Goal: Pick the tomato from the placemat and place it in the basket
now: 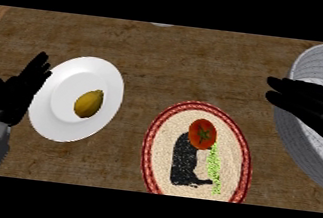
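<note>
A red tomato with a green stem lies on the upper part of a round woven placemat with a red rim and a black and green picture. At the right edge stands the grey ribbed basket. My right hand hovers in front of the basket's left wall, fingers straight and pointing left, up and to the right of the tomato and apart from it. My left hand rests open at the left edge, fingers up.
A white plate holding a yellow-brown fruit sits just right of my left hand. The wooden counter stretches between plate, placemat and basket.
</note>
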